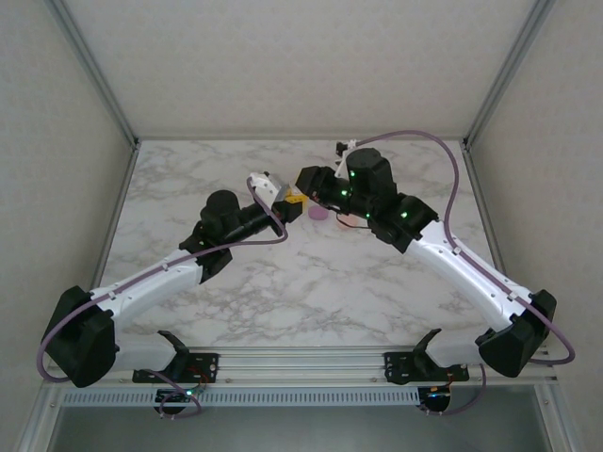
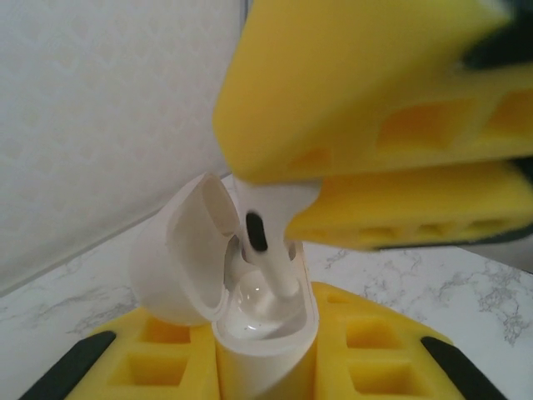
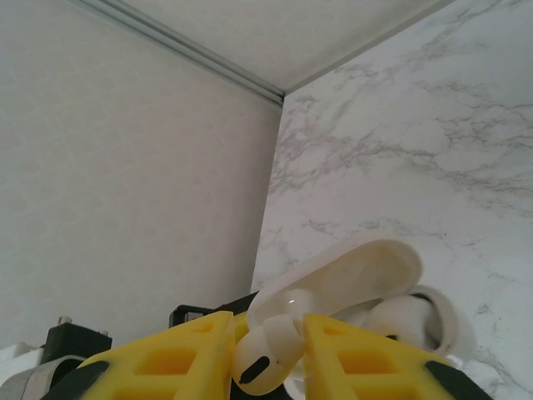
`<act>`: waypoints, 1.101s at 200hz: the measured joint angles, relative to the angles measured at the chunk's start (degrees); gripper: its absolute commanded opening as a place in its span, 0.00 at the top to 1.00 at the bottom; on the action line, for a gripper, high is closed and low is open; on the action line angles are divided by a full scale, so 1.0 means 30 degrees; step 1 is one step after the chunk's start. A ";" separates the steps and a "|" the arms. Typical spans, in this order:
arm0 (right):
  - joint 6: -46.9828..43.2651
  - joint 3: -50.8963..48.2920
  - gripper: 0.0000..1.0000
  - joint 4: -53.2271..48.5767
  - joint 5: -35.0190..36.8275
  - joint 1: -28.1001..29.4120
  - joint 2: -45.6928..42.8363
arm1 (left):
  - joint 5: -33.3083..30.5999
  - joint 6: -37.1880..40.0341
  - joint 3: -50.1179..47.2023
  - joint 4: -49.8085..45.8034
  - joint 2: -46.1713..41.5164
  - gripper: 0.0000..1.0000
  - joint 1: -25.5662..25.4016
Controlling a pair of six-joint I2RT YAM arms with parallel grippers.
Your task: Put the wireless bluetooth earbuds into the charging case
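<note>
A white charging case (image 2: 266, 354) stands upright with its lid (image 2: 179, 258) hinged open to the left. My left gripper (image 2: 266, 367) is shut on the case's body between yellow fingers (image 2: 158, 362). From above, my right gripper (image 2: 275, 187) holds a whitish earbud (image 2: 268, 250) whose stem reaches down into the case's opening. In the right wrist view the right gripper (image 3: 268, 354) is shut on that earbud (image 3: 271, 350), right in front of the open case (image 3: 350, 279). A second whitish bud (image 3: 400, 321) appears to sit inside. Both grippers (image 1: 292, 201) meet above mid-table.
A small purple rounded object (image 1: 318, 214) lies on the marble table (image 1: 311, 292) just right of the meeting grippers. Pale walls enclose the table on the left, back and right. Purple cables loop along both arms.
</note>
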 measured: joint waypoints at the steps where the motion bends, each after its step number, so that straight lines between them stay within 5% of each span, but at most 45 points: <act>1: 0.0000 0.0000 0.73 0.0000 0.0022 0.0044 0.0000 | -0.0007 -0.0007 0.0000 0.0000 0.0000 0.91 0.0000; 220: -0.1807 0.2273 0.59 -0.3045 0.3497 0.1275 0.0991 | -0.1158 -0.1413 0.0036 0.0707 0.0029 0.91 -0.0080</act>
